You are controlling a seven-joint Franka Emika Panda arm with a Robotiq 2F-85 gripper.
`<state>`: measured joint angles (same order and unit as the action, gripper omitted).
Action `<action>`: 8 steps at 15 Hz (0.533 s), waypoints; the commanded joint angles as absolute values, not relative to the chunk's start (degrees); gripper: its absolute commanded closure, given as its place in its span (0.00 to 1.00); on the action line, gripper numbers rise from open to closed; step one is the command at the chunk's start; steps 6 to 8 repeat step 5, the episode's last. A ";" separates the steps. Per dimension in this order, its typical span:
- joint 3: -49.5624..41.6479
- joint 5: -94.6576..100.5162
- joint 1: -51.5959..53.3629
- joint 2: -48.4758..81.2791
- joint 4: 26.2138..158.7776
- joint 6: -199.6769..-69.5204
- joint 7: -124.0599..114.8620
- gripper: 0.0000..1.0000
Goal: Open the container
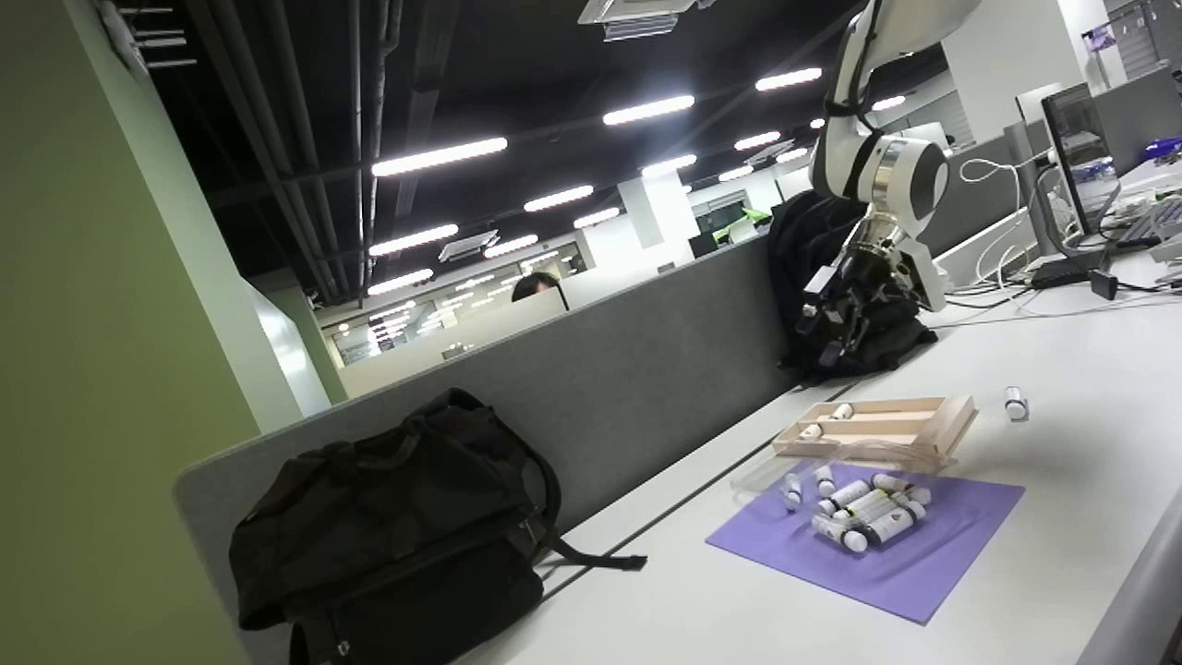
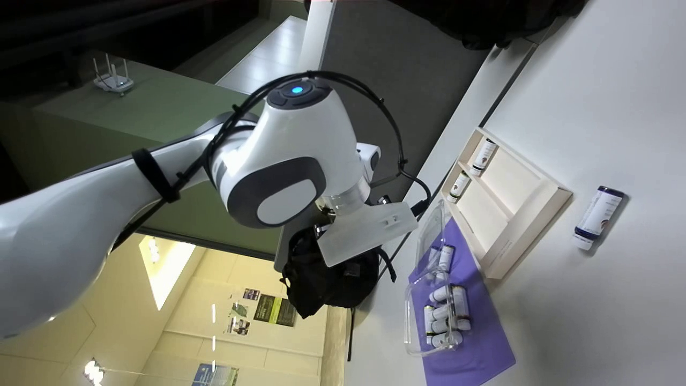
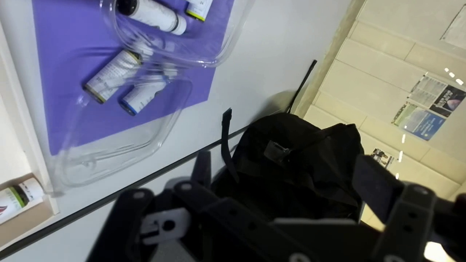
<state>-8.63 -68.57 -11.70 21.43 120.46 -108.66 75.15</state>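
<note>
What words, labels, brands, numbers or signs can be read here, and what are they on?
"24", probably: on the yellow-green-banded, white-labelled cylindrical bottle at the wrist view's top edge.
Label print on the other white-labelled bottles: too small to read.
Marking on the low rectangular tan box: too small to read.
Print on the colourful rectangular wall posters: too blurred.

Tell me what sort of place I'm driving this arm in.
It looks like an open-plan office: in an exterior view, a grey partition runs along a white desk, and a monitor stands farther back.
</note>
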 commanded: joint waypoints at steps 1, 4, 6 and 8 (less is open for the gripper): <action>-8.75 -67.22 -11.08 21.56 118.10 -109.79 71.67 0.00; -8.41 -67.59 -11.39 21.39 119.36 -111.08 73.15 0.00; -8.36 -67.39 -11.17 21.24 119.36 -111.66 72.68 0.00; -8.36 -67.39 -11.17 21.24 119.36 -111.66 72.68 0.00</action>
